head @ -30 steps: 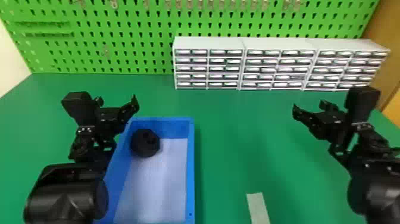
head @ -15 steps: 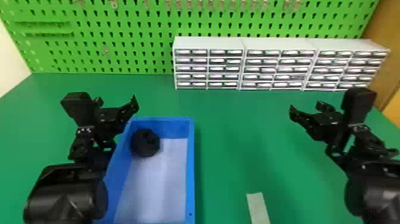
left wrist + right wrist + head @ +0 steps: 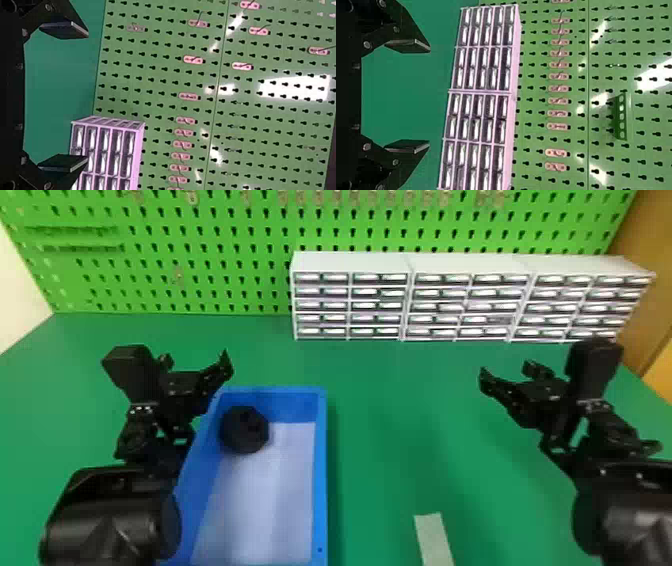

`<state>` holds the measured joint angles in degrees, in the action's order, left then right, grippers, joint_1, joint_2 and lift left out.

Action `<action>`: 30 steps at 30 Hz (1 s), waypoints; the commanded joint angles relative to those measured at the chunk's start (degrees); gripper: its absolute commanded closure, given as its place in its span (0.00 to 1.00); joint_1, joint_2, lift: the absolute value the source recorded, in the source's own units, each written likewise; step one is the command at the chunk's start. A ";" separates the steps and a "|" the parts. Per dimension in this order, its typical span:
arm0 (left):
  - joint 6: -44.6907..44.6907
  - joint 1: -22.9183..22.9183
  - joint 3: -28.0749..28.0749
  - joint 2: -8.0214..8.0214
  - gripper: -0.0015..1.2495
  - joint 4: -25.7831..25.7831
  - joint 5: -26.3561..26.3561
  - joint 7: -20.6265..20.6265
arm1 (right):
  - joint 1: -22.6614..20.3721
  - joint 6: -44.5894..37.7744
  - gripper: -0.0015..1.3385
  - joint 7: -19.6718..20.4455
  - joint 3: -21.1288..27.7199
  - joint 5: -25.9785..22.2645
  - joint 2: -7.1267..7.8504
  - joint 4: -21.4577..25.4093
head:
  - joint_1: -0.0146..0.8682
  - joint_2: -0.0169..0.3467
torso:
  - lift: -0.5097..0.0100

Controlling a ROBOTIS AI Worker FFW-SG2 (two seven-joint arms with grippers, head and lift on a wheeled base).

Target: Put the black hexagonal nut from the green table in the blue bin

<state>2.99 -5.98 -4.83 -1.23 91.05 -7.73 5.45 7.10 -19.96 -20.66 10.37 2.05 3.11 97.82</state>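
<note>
Finding the nut (image 3: 244, 430) resting in the bin's (image 3: 320, 470) far left corner, we judge the placing done, which would explain why the left gripper (image 3: 86, 96), near the bin's left rim, and right gripper (image 3: 429, 96), above the desk (image 3: 400, 415), both hang wide and empty, free to park.

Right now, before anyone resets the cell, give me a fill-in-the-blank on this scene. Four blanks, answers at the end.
The black hexagonal nut lies inside the blue bin, near its far ____ corner. The left claw and the right claw both stand ____. In the head view, the pale strip lies to the ____ of the bin. The number of white drawer units in front of the green pegboard is ____.

Missing words: left; open; right; three.
</note>
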 commanded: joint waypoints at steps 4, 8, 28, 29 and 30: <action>0.00 0.00 0.00 0.00 0.14 0.00 0.00 0.00 | 0.19 0.10 0.32 0.00 -0.09 0.06 0.05 0.00 | 0.79 0.19 | 0.79; 0.00 0.00 0.00 0.00 0.14 0.00 0.00 0.00 | 0.19 0.10 0.32 0.00 -0.09 0.15 0.05 0.00 | 0.79 0.19 | 0.79; 0.00 0.00 -0.09 0.00 0.14 0.00 0.00 0.00 | 0.37 0.01 0.32 0.00 -0.35 0.41 0.14 0.00 | 0.79 0.19 | 0.79; 0.00 0.00 -0.09 0.00 0.14 0.00 0.00 0.00 | 0.37 0.01 0.32 0.00 -0.35 0.41 0.14 0.00 | 0.79 0.19 | 0.79; 0.00 0.00 -0.09 0.00 0.14 0.00 0.00 0.00 | 0.37 0.01 0.32 0.00 -0.35 0.33 0.14 0.00 | 0.79 0.19 | 0.79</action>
<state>2.99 -5.98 -4.93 -1.23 91.05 -7.73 5.45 7.47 -19.93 -20.66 10.03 2.47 3.25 97.82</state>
